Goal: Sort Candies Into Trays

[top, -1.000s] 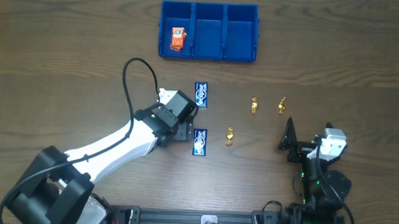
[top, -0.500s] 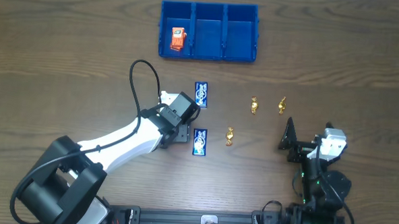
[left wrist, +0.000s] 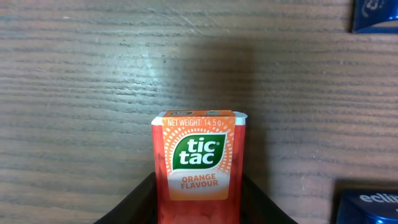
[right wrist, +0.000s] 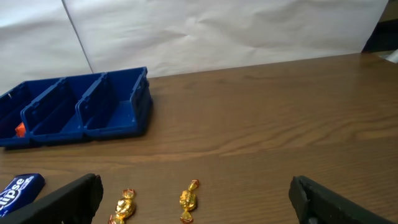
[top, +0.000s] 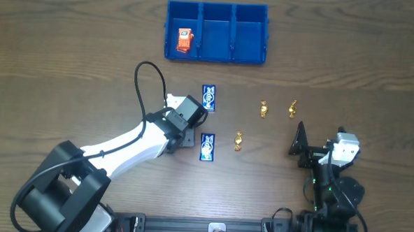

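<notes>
My left gripper [left wrist: 199, 208] is shut on an orange candy box [left wrist: 199, 165], held upright close over the wooden table. From above, the left gripper [top: 187, 131] sits at mid-table just left of two blue candy packs [top: 208, 98] [top: 207, 147]. A blue three-compartment tray [top: 215, 55] stands at the back, with another orange box [top: 185, 39] in its left compartment. Three gold-wrapped candies [top: 263, 109] [top: 292, 108] [top: 239, 140] lie right of the packs. My right gripper [top: 320, 138] rests open near the front right, fingers wide apart with nothing between them.
The right wrist view looks across the table at the tray [right wrist: 115, 127], two gold candies [right wrist: 124, 202] [right wrist: 188, 199] and one blue pack [right wrist: 18, 186]. Bare wood lies to the left and far right. A white wall stands behind the table.
The left arm's elbow has swung a little to the right while its gripper stays nearly in place with the orange box. The right arm has not moved.
</notes>
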